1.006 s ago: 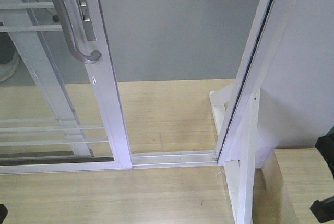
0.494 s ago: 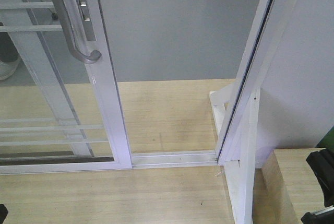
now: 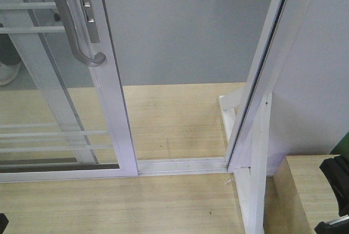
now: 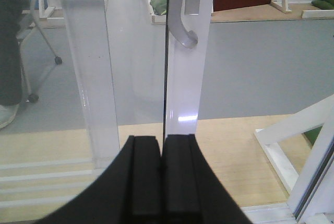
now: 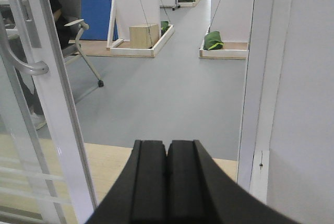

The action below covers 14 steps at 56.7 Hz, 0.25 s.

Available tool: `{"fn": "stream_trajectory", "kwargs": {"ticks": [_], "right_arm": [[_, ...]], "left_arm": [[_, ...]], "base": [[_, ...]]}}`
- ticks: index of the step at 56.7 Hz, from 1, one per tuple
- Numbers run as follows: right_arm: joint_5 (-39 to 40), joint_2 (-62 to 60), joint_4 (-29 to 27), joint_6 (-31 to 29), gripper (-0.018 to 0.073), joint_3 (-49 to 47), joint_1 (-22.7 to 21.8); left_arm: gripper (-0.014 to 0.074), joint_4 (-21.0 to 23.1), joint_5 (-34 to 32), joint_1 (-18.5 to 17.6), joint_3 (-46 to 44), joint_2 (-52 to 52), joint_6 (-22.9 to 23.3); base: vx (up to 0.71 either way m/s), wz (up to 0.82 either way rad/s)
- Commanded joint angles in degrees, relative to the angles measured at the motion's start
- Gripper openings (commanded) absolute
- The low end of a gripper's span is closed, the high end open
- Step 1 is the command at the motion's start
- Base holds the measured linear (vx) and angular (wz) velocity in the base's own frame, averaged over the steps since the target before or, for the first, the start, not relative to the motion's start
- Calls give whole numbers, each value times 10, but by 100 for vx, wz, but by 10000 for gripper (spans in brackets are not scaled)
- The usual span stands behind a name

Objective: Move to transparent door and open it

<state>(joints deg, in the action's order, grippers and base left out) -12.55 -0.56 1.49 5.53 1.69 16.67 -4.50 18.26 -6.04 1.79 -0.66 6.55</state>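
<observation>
The transparent door stands at the left, a glass panel in a white frame with thin horizontal bars. Its curved grey handle and lock plate sit on the right stile. There is an open gap between the door's edge and the white jamb. My left gripper is shut and empty, facing the door stile below the handle, and apart from it. My right gripper is shut and empty, facing the gap, with the door and handle to its left.
A floor track crosses the gap. A wooden box and a black part of my right arm are at the lower right. Beyond are grey floor, an office chair, a wooden box and a green bag.
The black part of my right arm has come further into the front view at the lower right. The door has not moved.
</observation>
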Motion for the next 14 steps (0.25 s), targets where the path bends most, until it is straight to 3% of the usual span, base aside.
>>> {"fn": "stream_trajectory", "kwargs": {"ticks": [1, 14], "right_arm": [[47, -7, 1, -4, -3, 3, -2], [47, -7, 1, -4, -3, 3, -2]], "left_arm": [[2, 3, -43, -4, 9, -8, 2], [2, 3, -43, -4, 9, -8, 2]], "base": [[0, 0], [0, 0]]}}
